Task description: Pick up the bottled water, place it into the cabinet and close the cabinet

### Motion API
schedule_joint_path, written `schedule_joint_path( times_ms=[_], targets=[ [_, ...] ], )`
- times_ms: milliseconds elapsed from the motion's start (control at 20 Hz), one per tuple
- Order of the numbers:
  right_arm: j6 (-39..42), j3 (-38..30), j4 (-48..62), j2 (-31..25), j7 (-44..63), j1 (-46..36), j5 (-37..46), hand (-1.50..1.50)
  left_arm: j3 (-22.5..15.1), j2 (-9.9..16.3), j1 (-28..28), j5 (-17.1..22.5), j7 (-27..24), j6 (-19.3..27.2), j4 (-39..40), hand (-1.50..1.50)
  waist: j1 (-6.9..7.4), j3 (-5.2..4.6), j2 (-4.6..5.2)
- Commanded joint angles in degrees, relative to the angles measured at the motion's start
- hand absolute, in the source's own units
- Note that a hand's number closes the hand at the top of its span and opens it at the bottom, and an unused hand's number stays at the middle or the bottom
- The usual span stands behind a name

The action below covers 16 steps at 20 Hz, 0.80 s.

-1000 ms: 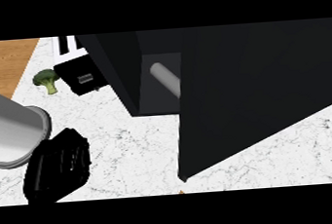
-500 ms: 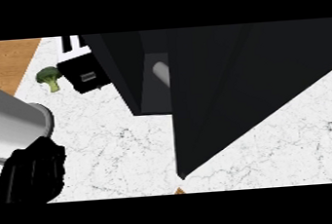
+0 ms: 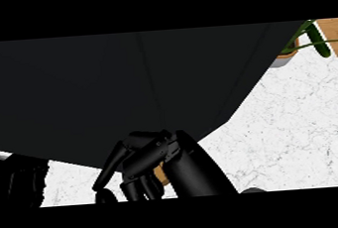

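The black cabinet (image 3: 126, 89) fills the counter's (image 3: 290, 127) far side. The right hand (image 3: 149, 159), fingers curled on nothing visible, is seen below it; the left hand's (image 3: 15, 184) fingers cannot be told. The bottled water is hidden.

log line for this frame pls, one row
cabinet: fills upper view | right hand: fingers curled at its lower edge | left hand: lower left | bottled water: not visible | potted plant: top right

Cabinet (image 3: 126, 89) fills the counter's (image 3: 290, 127) left, plant (image 3: 299, 47) at far right.

A kitchen: white marble counter (image 3: 290, 127), black cabinet (image 3: 111, 90), potted plant (image 3: 299, 44)
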Motion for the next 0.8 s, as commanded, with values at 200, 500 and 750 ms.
schedule_joint_path(
  times_ms=[200,500,750],
  targets=[
    [5.74,-14.42,24.61,3.50,-11.00,-10.45,-18.73,1.50,4.12,2.36,2.70,2.67,0.10,-5.33,0.24,1.50,-0.62,0.15,0.09],
    [17.89,-24.70,42.72,3.54,-19.97,-16.48,-21.01,1.50,5.82,2.09,3.31,2.18,1.05,-5.99,-0.26,1.50,-1.59,0.14,-0.09],
    [21.79,-28.65,48.62,0.02,-23.71,-18.00,-21.41,1.50,5.26,0.36,4.07,0.59,-1.50,-6.74,2.12,1.50,-1.17,0.09,0.24]
  ],
)
